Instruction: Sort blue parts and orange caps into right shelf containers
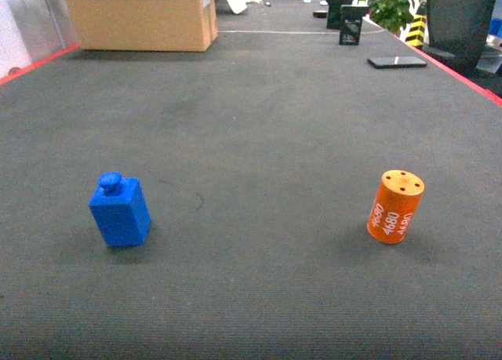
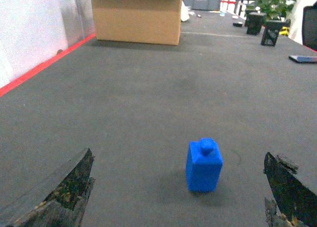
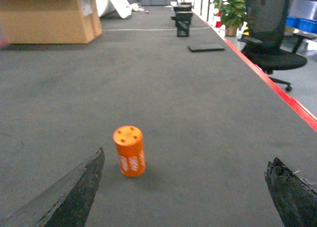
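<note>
A blue part (image 1: 120, 209), a small block with a knob on top, stands upright on the dark table at the left. In the left wrist view the blue part (image 2: 203, 165) is ahead of my left gripper (image 2: 178, 153), which is open and holds nothing. An orange cap (image 1: 396, 206), a cylinder printed 4680 in white, stands at the right. The right wrist view shows the orange cap (image 3: 130, 151) just ahead of my open right gripper (image 3: 187, 155), close to its left finger. Neither gripper shows in the head view. The right shelf containers are not in view.
A cardboard box (image 1: 141, 15) sits at the far left of the table. A flat black device (image 1: 397, 61) and black stands (image 1: 351, 23) lie far right. Red strips (image 1: 463, 74) mark the table's side edges. An office chair (image 3: 270, 34) stands beyond the right edge.
</note>
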